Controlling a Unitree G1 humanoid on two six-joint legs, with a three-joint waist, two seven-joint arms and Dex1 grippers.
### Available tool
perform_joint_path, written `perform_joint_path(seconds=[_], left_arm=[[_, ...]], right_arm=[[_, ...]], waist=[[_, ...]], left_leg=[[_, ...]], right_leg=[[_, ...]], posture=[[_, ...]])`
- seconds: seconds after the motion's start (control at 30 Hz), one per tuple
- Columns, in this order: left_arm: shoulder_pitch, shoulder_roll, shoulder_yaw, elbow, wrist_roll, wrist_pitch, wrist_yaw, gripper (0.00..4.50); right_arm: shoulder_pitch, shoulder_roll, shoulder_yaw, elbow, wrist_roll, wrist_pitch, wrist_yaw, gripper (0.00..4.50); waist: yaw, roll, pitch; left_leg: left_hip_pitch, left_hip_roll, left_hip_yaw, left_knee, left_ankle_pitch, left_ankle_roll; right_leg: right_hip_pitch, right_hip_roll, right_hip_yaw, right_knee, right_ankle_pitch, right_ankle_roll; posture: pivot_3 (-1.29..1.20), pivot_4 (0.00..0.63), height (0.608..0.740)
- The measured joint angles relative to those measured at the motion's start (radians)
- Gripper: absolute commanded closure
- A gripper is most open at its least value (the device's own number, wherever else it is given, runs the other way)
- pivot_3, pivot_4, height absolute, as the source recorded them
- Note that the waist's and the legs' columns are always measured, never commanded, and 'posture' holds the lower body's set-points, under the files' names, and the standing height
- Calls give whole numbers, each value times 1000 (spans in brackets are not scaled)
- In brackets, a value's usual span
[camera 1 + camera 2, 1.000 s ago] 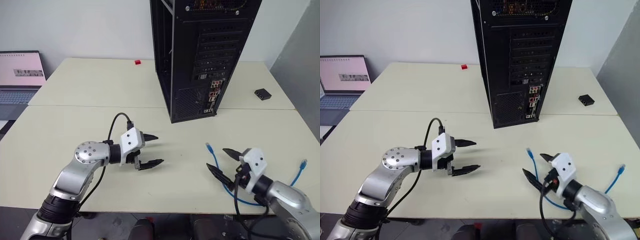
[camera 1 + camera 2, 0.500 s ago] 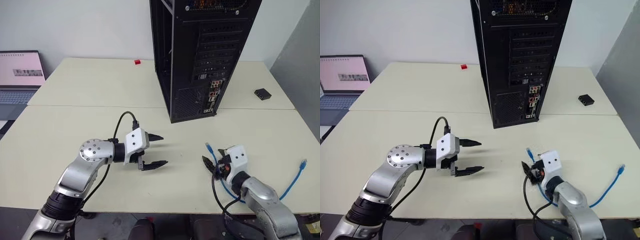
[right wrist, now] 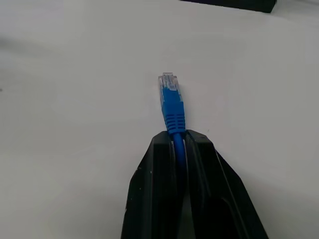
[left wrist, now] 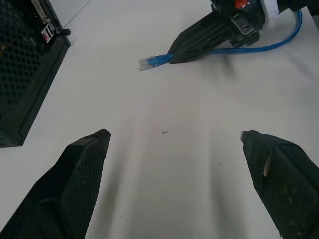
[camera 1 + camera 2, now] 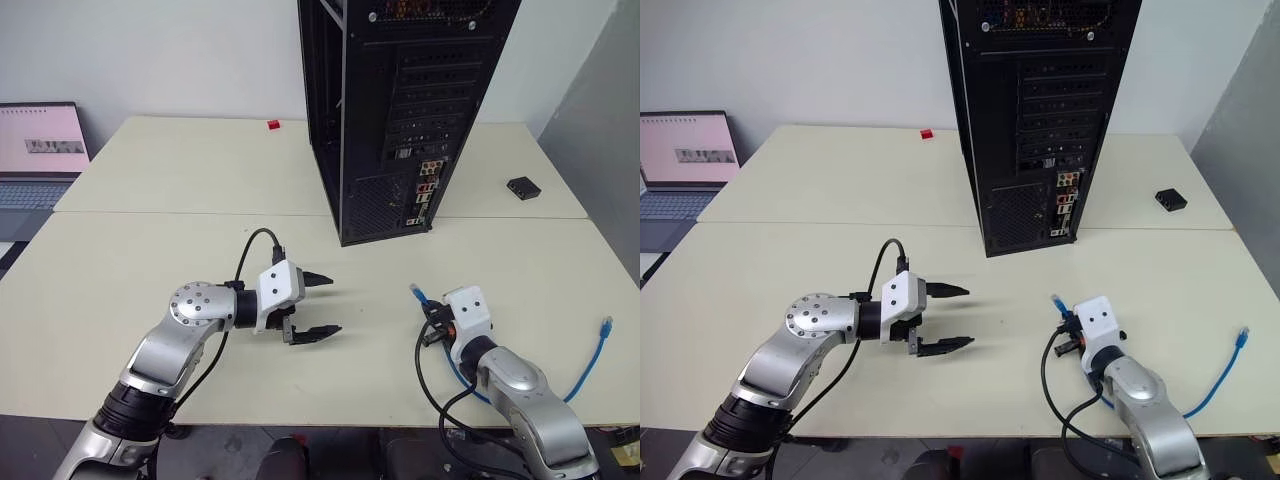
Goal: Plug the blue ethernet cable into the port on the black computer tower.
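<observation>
The blue ethernet cable (image 5: 582,372) lies on the pale table at the front right, one plug (image 3: 171,99) pointing toward the black computer tower (image 5: 400,110). My right gripper (image 3: 178,137) is shut on the cord just behind that plug, low on the table. The cable's other plug (image 5: 605,326) lies free at the far right. My left gripper (image 5: 328,305) hovers open to the left of the cable, pointing at it, holding nothing. The tower stands upright behind, its rear connector strip (image 5: 426,190) facing me; the port in it is too small to pick out.
A small flat black box (image 5: 524,187) lies right of the tower. An open laptop (image 5: 40,150) sits at the far left and a small red thing (image 5: 274,124) at the back. The table's front edge (image 5: 330,422) runs just under both arms.
My right gripper came forward and down onto the cable and went from wide open to shut on the cord behind the plug. The left gripper has barely shifted.
</observation>
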Motion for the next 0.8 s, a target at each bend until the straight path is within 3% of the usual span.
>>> perform_joint_path(seconds=[0.17, 0.33, 0.53, 0.67, 0.8], left_arm=[[0, -1, 0, 13, 4, -8, -5, 0], [-51, 2, -43, 78, 8, -63, -102, 0], [-139, -13, -87, 175, 22, -148, -209, 0], [-165, -46, -107, 208, 26, -172, -230, 0], [-165, -61, -124, 210, 28, -172, -238, 782]], right_arm=[[-1, -100, 37, -8, -19, -52, 116, 4482], [-29, -276, 79, -132, 20, -139, 358, 4486], [-129, -344, 91, -165, 89, -139, 522, 4494], [-172, -342, 109, -171, 101, -115, 547, 4495], [-192, -332, 135, -173, 101, -85, 544, 4496]], waist=[[1, 0, 0], [1, 0, 0], [1, 0, 0], [1, 0, 0], [1, 0, 0]], left_leg=[[0, 0, 0, 0, 0, 0], [-1, -1, -1, 1, 0, 0], [-1, -1, -1, 1, 0, 0], [-2, -1, -1, 1, 0, 0], [-2, -1, -1, 1, 0, 0]], right_leg=[[0, 0, 0, 0, 0, 0], [0, 0, -1, 0, 0, 0], [0, 0, -2, 0, 0, 0], [0, 0, -2, 0, 0, 0], [0, 0, -2, 0, 0, 0]], posture=[[0, 150, 740], [0, 150, 740], [0, 150, 740], [0, 150, 740], [0, 150, 740]])
